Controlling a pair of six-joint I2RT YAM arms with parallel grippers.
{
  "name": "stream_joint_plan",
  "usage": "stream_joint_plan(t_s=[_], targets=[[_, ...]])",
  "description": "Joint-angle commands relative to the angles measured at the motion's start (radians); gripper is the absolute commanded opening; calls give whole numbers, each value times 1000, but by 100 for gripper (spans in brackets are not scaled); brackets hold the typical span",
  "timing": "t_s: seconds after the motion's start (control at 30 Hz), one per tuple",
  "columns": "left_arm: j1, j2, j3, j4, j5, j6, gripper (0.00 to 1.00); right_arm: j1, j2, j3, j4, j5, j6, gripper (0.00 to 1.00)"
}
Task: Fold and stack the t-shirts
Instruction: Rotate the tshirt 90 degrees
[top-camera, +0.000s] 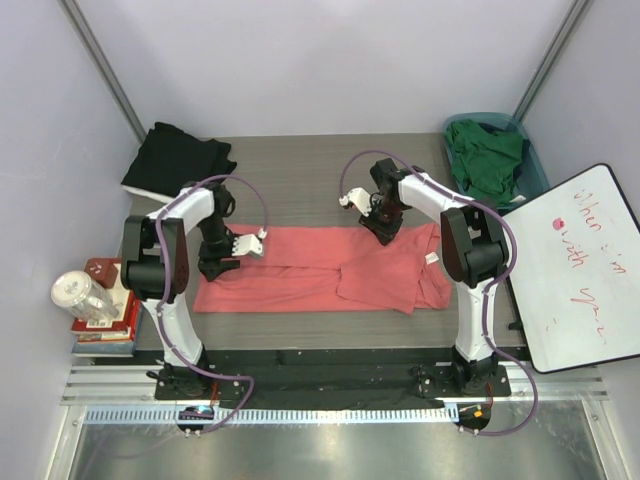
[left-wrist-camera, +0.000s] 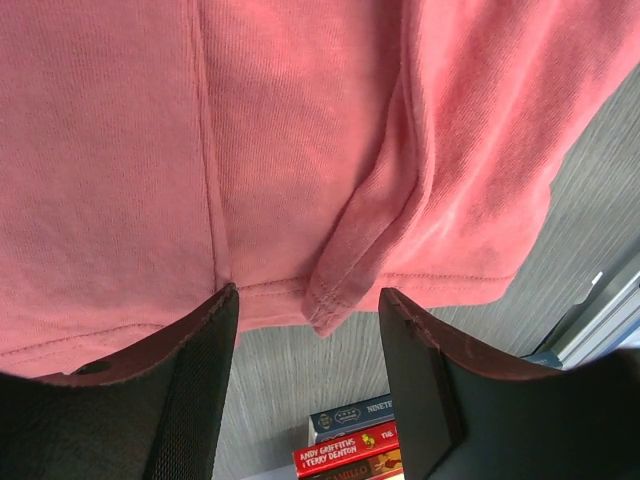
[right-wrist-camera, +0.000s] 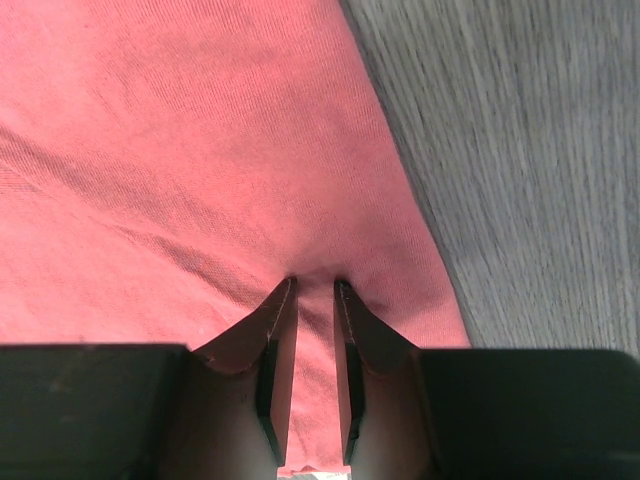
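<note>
Counter of grey wood grain carries the shirts. The coral-pink t-shirt lies spread flat across its near half, between the two arms, with the right part folded over. A whiteboard leans at the right side. The black t-shirt lies at the far left corner. The dark green t-shirt sits bunched in the teal basket at the far right corner. Some books are stacked at the left edge. The left claw stands wide open over the pink hem, holding nothing. The right claw is almost closed and about to pinch a ridge of the pink cloth near its far edge.
</note>
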Motion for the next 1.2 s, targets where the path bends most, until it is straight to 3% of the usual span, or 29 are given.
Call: stream_joint_plan(t_s=[0.0, 0.23, 0.53, 0.67, 1.17], targets=[[-2, 17, 32, -11, -10, 4, 59, -2, 19, 37, 25, -19, 14, 25], [-2, 28, 15, -11, -34, 15, 55, -2, 29, 49, 26, -22, 13, 23], [1, 43, 35, -25, -47, 1, 10, -2, 32, 52, 25, -17, 13, 22], [1, 40, 63, -55, -50, -5, 1, -2, 32, 49, 28, -19, 11, 22], [0, 82, 170, -224, -175, 10, 1, -3, 29, 38, 35, -19, 13, 21]])
